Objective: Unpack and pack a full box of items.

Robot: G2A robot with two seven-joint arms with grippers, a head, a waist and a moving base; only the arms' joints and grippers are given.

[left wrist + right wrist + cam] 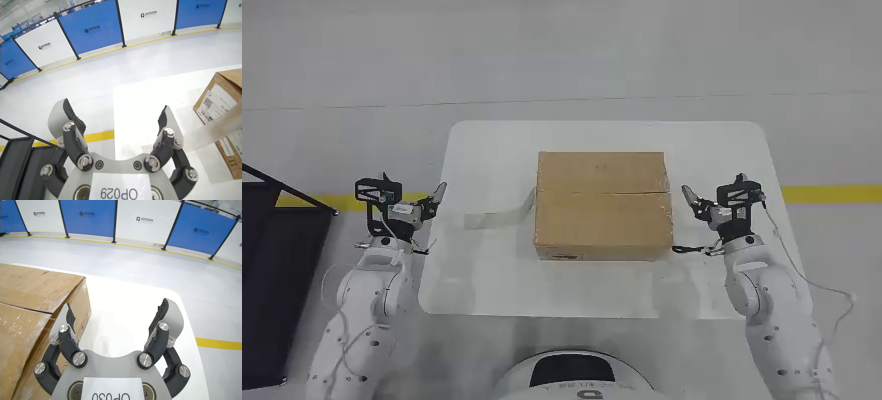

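Observation:
A brown cardboard box (602,204) sits shut in the middle of the white table (492,290), its two top flaps meeting along a seam. A strip of clear tape (500,214) trails off its left side onto the table. My left gripper (434,200) hovers at the table's left edge, open and holding nothing; its wrist view has the box's labelled side (217,106) and the tape strip (208,132). My right gripper (694,203) stands open just right of the box, level with its top (28,291), fingers (164,311) bare.
A black frame (272,260) stands on the floor left of the table. A yellow floor line (832,193) runs behind both arms. Blue and white fence panels (90,32) ring the area far off. Bare table lies in front of the box.

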